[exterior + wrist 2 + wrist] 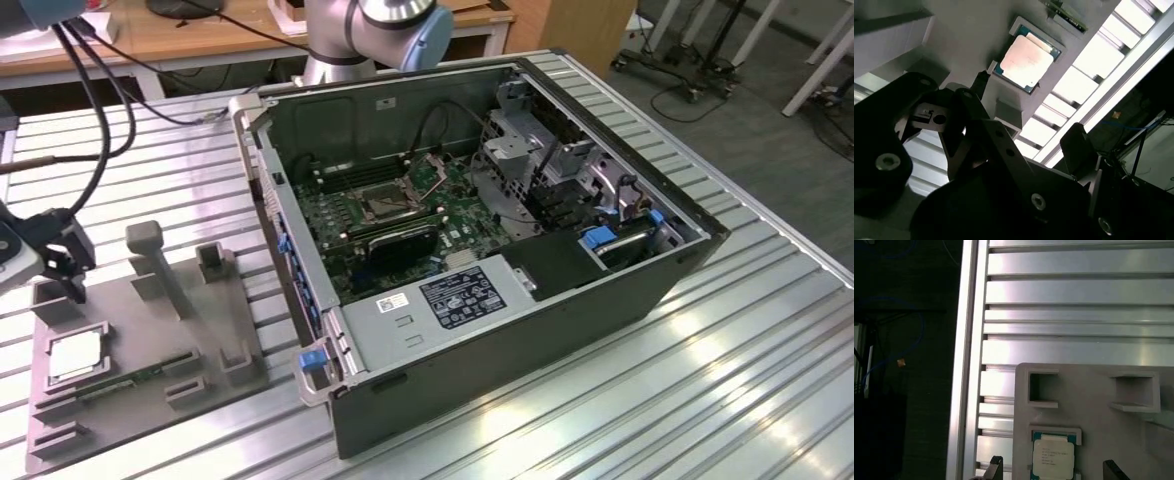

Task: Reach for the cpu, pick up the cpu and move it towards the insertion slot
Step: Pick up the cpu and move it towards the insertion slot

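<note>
**Reach under way: end effector over the tray, cpu not yet gripped**

Far end of the exterior view's left: end effector (59,268) hangs above the grey tray (147,392). Jaws wide apart, nothing between them. In the first wrist view, two dark fingertips (994,468) stand on either side of the cpu (76,356), clear of it.

The cpu lies flat in its square recess on the tray, silvery top up. Tray rests on the ribbed metal table (747,380).

To the exterior view's right: open computer case (667,285), board exposed. The insertion slot (378,205) sits mid-board, shiny frame and dark centre, well apart from the cpu.

Judgement: this is the reach step; pick-up and carry are not begun. A grasp here would call for a square descent with the jaws lined up on opposite edges of the chip. The recess walls leave little room beside it.

Writing: lines of print on the cpu's lid in the first wrist view, not legible. A black label (457,296) and a small white barcode sticker (396,303) on the case's metal cover, print left unread.
</note>
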`<state>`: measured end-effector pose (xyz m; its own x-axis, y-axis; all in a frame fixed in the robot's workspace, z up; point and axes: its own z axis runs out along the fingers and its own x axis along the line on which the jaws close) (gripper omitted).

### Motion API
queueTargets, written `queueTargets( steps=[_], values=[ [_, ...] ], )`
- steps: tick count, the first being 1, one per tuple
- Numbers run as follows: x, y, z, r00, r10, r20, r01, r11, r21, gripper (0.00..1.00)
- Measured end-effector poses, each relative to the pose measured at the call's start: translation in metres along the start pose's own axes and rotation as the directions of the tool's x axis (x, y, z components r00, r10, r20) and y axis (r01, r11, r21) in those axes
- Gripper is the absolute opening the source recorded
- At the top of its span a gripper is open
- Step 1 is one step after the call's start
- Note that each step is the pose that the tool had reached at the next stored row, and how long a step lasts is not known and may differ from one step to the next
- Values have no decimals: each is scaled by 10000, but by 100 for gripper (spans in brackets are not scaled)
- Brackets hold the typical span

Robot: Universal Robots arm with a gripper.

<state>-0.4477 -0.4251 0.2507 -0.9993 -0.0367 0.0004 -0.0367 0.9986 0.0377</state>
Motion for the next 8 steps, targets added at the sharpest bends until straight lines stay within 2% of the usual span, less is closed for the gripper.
queueTargets(
  steps=[4, 8],
  values=[
    [2, -50, 38, 10000, -4, -1, 4, 10000, 1, 84],
    [3, -60, 51, 10000, -5, 0, 5, 10000, 0, 84]
  ],
)
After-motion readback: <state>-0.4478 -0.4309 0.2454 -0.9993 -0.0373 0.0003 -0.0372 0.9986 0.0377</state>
